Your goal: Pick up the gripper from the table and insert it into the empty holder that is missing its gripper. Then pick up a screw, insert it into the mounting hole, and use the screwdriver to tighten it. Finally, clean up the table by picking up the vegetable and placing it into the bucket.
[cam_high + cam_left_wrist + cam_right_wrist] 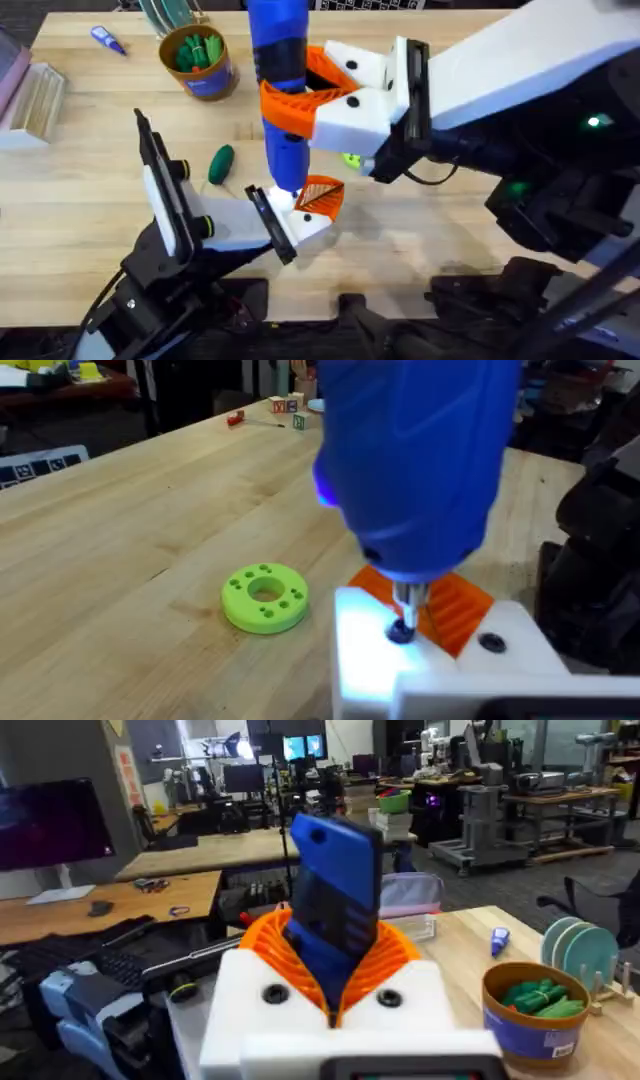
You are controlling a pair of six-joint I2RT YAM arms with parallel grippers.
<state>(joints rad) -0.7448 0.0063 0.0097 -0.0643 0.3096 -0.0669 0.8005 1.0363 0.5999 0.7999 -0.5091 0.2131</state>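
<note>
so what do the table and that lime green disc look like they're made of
The table looks like wood with a smooth light finish: grain lines and plank seams show. The lime green disc looks like matte plastic, possibly printed: even colour, crisp round holes, no shine.

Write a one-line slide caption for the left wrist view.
Blue screwdriver tip seated on a screw in the white holder, orange gripper behind it, lime-green disc on the table.
</note>
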